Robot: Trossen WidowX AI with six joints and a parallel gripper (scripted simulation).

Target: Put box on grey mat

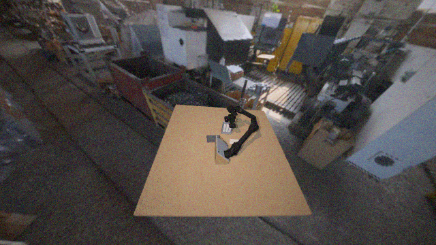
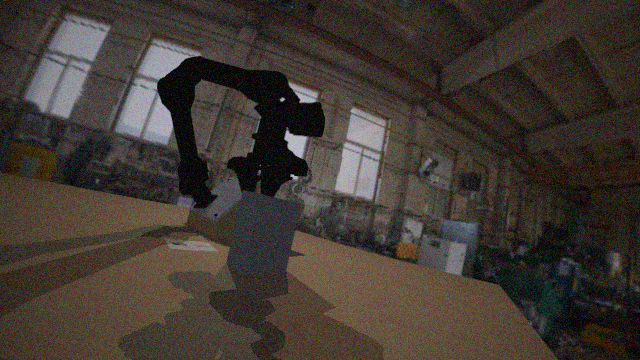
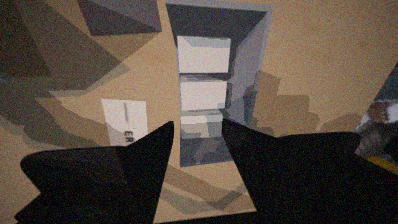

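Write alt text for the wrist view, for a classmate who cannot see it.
Two dark gripper fingers stand apart over a grey bin holding three pale boxes; left of the bin, a white sheet marked ER lies on the wooden surface.
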